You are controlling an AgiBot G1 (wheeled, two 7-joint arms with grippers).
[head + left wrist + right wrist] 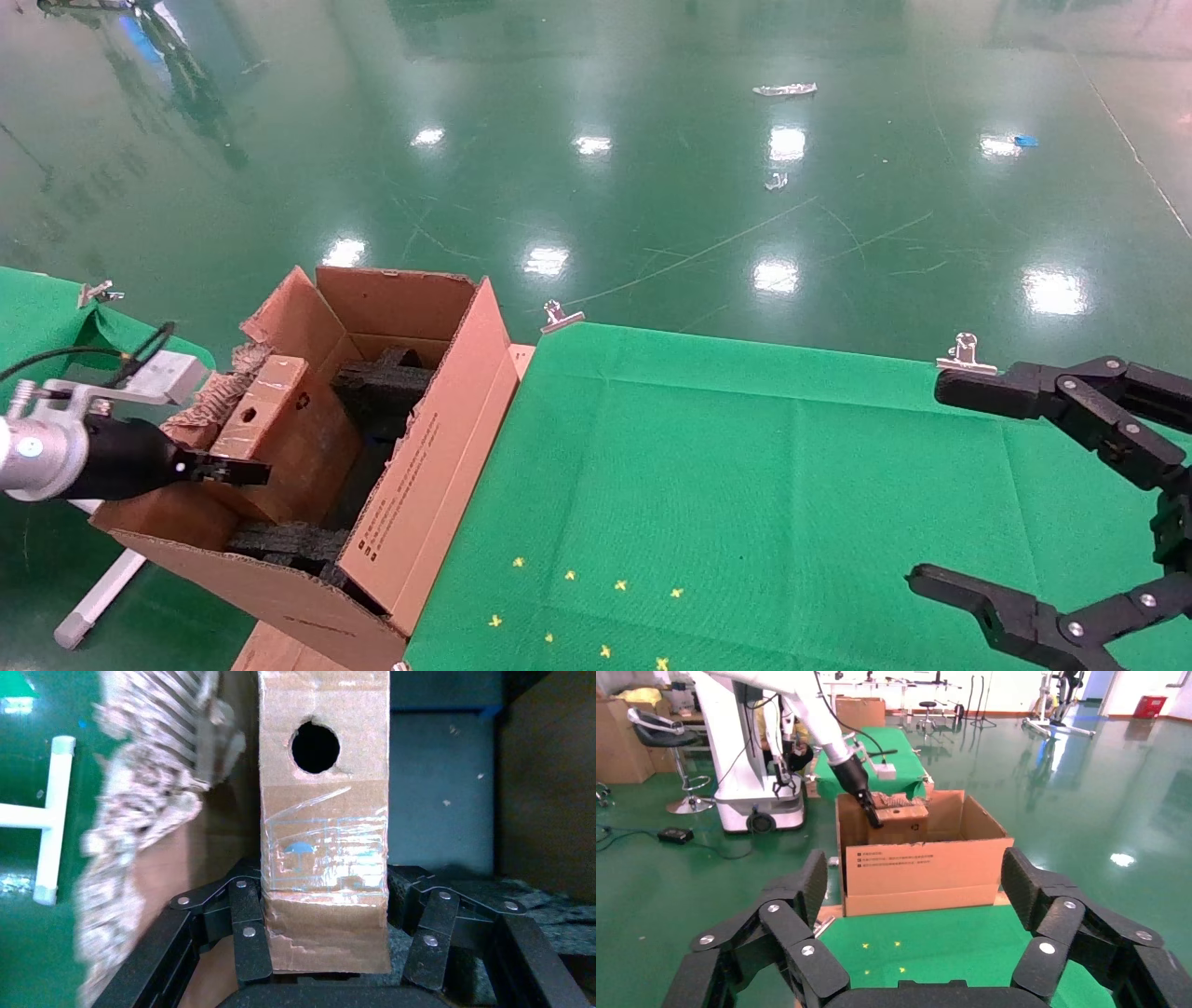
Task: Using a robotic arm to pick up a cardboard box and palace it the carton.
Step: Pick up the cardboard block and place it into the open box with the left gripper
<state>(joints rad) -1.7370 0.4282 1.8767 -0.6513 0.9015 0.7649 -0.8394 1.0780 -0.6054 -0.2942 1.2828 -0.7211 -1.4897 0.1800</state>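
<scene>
The robotic arm on my left ends in my left gripper, which is shut on the near end of the cardboard box. The box is small and brown, with a round hole and shiny tape, and sits tilted inside the carton against its left side. In the left wrist view the black fingers flank the box, with my left gripper closed across it. The carton's torn flap lies beside the box, and black foam blocks line the inside. My right gripper is open and empty over the table's right side.
The green-clothed table stands right of the carton, with metal clips on its far edge and yellow marks near the front. A second green table and a white stand are at the left. The right wrist view shows the carton's printed flap.
</scene>
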